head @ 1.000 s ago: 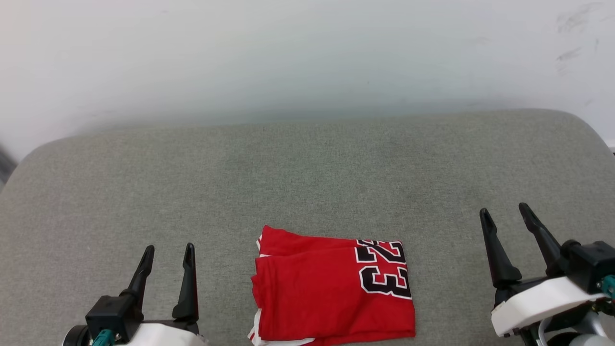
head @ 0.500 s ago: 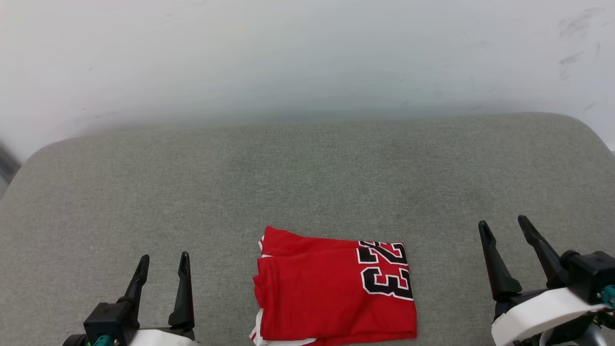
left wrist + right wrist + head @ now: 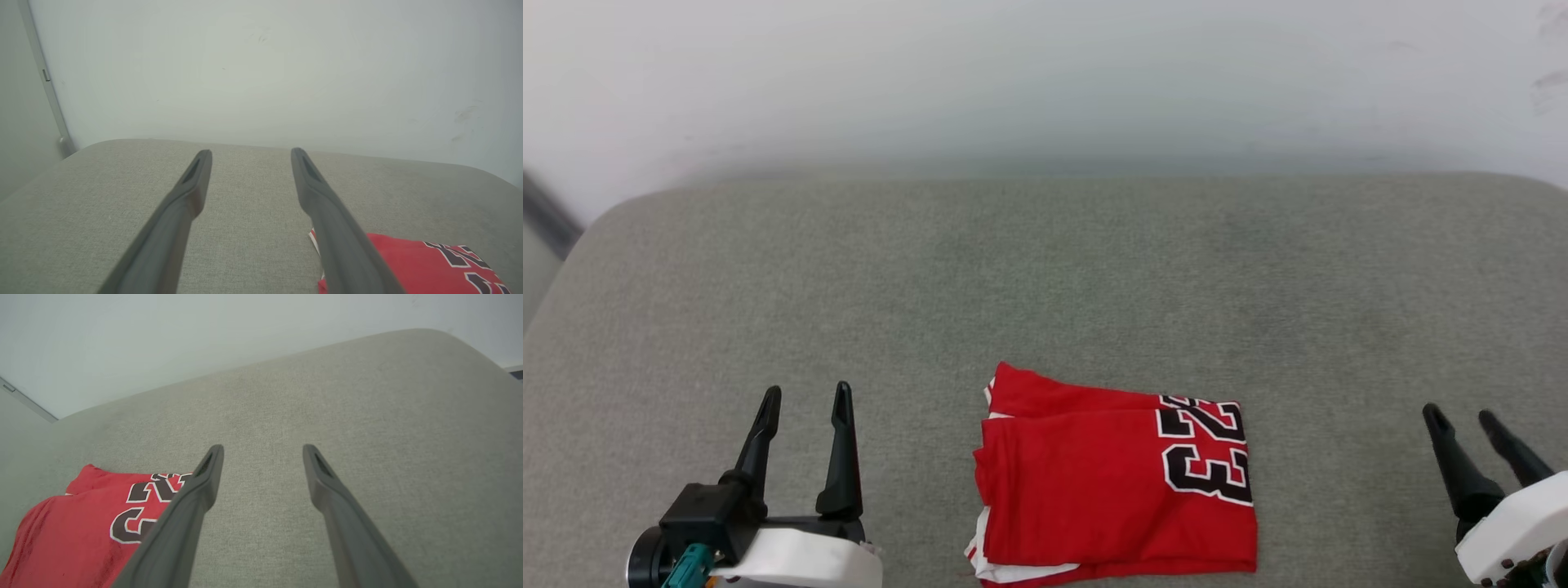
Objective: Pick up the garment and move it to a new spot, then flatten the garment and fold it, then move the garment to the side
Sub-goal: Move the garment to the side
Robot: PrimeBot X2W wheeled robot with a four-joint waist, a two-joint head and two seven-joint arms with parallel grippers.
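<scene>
There's the folded red garment (image 3: 1094, 482) lying flat by the near edge of the grey desk (image 3: 1045, 269), number 23 showing, my left pincer (image 3: 806, 390) and right pincer (image 3: 1459, 412) spread wide and empty either side, touching nothing.

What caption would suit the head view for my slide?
Folded red garment lies on the grey cushion between the left gripper and right gripper, jaws open.

A grey-green woven fabric cushion (image 3: 1045, 269) with rounded corners spreads across the foreground, its far edge meeting a plain white wall (image 3: 1045, 82). A thin grey strip (image 3: 50, 90) runs down the wall at the left, and faint dark scuff marks (image 3: 463, 115) smudge it toward the right.
</scene>
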